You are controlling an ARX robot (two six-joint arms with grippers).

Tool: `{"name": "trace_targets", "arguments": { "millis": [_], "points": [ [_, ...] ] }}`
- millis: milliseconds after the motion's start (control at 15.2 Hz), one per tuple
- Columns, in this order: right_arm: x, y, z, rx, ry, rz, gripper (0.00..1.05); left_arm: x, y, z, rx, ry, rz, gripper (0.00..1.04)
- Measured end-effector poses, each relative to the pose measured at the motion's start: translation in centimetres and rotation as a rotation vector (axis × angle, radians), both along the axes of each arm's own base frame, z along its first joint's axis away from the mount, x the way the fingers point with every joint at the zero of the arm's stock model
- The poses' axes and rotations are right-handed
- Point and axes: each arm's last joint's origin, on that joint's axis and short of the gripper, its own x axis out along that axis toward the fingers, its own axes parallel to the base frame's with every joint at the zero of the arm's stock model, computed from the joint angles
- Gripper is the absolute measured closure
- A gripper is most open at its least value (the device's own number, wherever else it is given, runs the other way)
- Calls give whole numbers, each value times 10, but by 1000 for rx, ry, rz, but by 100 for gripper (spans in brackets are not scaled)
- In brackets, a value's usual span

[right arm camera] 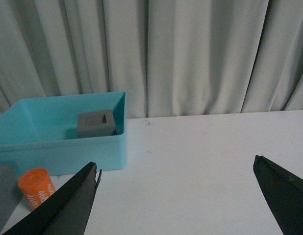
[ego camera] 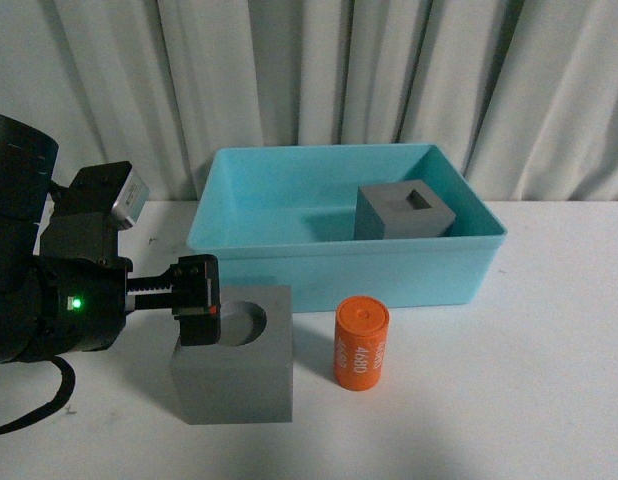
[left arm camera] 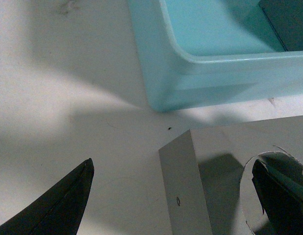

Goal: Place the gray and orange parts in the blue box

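Straddling one wall of the matte gray cube with a round top hole [ego camera: 234, 370], the left pincer [ego camera: 197, 305] is spread wide. One finger [left arm camera: 281, 196] is at the hole and the other [left arm camera: 58, 205] is outside the cube's side; whether either touches it I cannot tell.

Just beyond this pincer stands the light turquoise-blue rectangular plastic bin [ego camera: 339, 265], with the second gray cube, which has a square hole [ego camera: 404, 212], inside. The small orange cylinder printed "4680" [ego camera: 361, 343] stands on the white table [ego camera: 509, 380], past the gripped-at cube and near the bin's front wall.

The right pincer [right arm camera: 176, 164] is also wide and holds nothing, well apart from the bin.
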Motion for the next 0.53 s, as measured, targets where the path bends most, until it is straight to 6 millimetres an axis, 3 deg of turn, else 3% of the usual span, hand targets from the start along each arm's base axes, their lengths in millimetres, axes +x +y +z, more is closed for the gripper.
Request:
{"name": "trace_targets", "arguments": {
  "millis": [526],
  "points": [
    [0, 0, 0, 0, 0, 0, 6, -5, -12, -1, -7, -6, -46, 7]
  ]
}}
